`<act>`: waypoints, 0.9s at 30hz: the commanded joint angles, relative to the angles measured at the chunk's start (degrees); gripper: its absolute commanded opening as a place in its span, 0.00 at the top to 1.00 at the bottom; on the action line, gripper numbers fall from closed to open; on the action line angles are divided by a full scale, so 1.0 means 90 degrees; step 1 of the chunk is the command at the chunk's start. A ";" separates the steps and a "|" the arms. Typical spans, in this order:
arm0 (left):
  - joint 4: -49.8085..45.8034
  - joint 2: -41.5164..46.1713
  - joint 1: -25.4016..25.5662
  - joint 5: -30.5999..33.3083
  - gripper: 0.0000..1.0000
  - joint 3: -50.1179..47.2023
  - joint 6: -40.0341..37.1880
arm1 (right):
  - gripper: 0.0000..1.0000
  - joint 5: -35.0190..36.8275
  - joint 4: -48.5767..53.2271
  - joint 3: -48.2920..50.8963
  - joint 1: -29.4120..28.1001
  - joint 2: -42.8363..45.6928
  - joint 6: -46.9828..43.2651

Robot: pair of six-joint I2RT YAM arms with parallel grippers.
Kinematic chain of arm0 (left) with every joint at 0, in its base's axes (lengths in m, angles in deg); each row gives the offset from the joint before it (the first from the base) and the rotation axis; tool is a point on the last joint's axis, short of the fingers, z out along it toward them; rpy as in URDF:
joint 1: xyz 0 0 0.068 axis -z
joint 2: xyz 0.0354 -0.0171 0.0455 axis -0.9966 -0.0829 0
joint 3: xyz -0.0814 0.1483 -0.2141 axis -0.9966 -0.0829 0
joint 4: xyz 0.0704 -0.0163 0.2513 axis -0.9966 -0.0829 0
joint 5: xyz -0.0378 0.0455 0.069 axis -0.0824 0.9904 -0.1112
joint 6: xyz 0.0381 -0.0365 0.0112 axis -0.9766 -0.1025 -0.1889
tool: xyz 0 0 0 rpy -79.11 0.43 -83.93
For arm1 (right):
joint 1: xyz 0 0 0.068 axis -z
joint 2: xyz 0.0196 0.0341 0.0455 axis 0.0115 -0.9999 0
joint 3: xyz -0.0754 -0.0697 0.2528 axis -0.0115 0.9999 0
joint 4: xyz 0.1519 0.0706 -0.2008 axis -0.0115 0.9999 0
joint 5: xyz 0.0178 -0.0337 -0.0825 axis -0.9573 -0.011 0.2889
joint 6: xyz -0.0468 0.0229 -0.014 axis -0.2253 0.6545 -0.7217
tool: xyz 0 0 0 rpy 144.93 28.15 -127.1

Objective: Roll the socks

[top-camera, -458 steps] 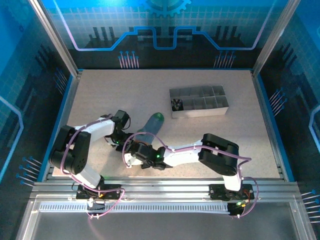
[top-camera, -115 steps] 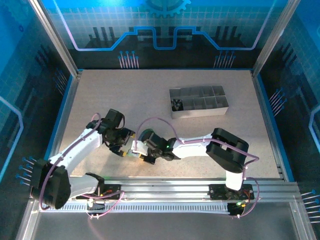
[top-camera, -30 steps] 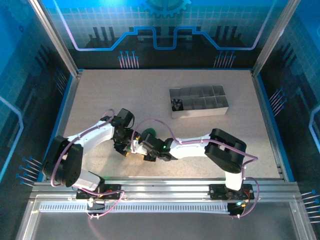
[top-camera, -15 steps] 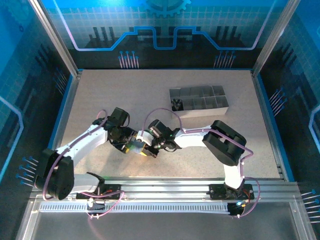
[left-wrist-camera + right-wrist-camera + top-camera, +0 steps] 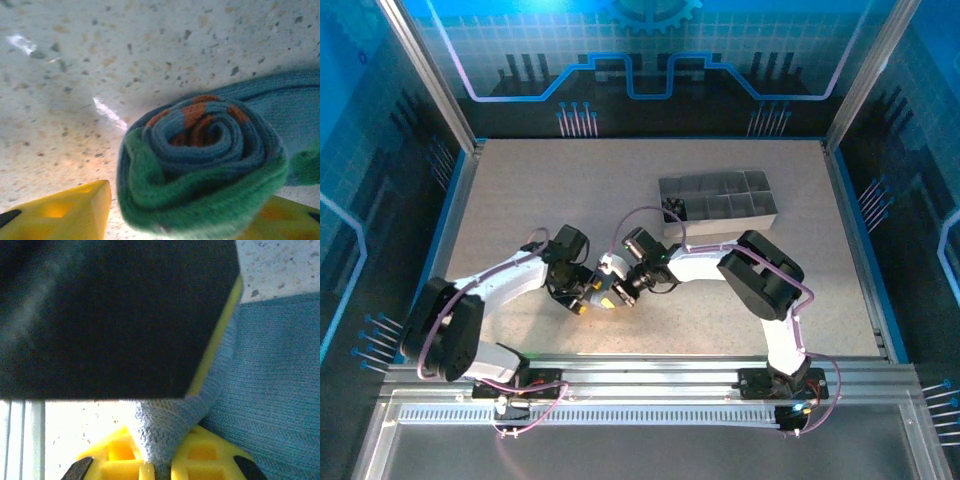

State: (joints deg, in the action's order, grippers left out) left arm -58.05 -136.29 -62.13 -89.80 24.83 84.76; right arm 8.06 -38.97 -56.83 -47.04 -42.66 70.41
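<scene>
1. Between the fingers of our left gripper (image 5: 192, 210) sits the blue-grey sock (image 5: 200, 165). It is wound into a tight roll, with the orange toe at the heart of the spiral and the green cuff as the outer wrap, and it rests on the speckled table (image 5: 125, 60).
2. Our left jaws stand roughly half open, astride the roll. The near yellow finger (image 5: 65, 212) is just beside the roll, with a sliver of table between them. The other finger is partly hidden behind the roll, so we cannot tell whether it touches. We judge that we are bracketing the roll rather than clamping it.
3. Past that far finger, a loose stretch of the same sock runs off flat.
4. Our right gripper (image 5: 157, 460) has its fingers closed tight on a fold of the blue-grey knit, and the rest of the cloth spreads away beside them. We judge that this pinch holds the rolled part so the coil cannot unwind.
5. Just above our right fingers looms a dark block (image 5: 110, 315) with a yellow edge, probably part of our left gripper. From above, the two grippers meet nose to nose.
6. We judge this sock only partly rolled. The next move needs an even squeeze from the left. If the right lets go too early, the soft roll may spring open.
</scene>
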 commanded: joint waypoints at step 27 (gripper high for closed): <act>-0.0897 -0.0988 0.0186 0.0018 0.66 0.0342 -0.0248 | 0.33 0.5872 -0.0359 0.1068 -0.2054 0.1978 -0.2532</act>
State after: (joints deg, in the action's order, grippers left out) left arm -59.18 -142.56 -61.02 -90.88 29.13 83.56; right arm 52.72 -42.27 -44.16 -63.92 -21.79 51.81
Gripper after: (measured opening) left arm 0.346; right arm 0.668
